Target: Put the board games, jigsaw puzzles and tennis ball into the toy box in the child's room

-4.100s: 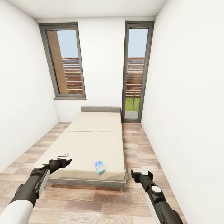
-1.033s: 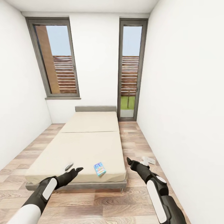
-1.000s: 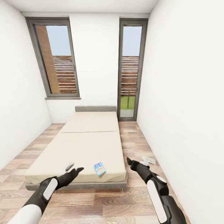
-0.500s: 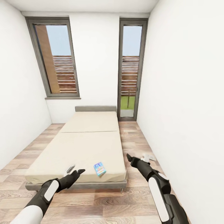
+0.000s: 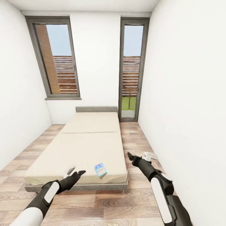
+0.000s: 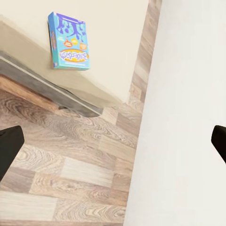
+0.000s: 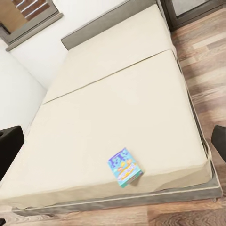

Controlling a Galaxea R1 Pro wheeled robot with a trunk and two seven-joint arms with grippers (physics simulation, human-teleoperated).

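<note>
Board game (image 5: 100, 169) flat on bed (image 5: 91, 147), between both spread-fingered, empty grippers

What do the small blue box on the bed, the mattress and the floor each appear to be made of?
Small blue flat box: probably printed cardboard, with sharp edges and cartoon artwork. Plain cream mattress: matte, fabric-like, with a seam across it. Plank floor: wood or wood-look laminate, with visible grain.

a: where does the head view stand?
b: at the foot of the long cream-mattressed bed (image 5: 91, 147), facing the windows.
a: and the wrist views?
b: left, low and close at the bed's corner; right, higher, over the mattress. all share the small blue printed game box (image 5: 100, 169).
</note>
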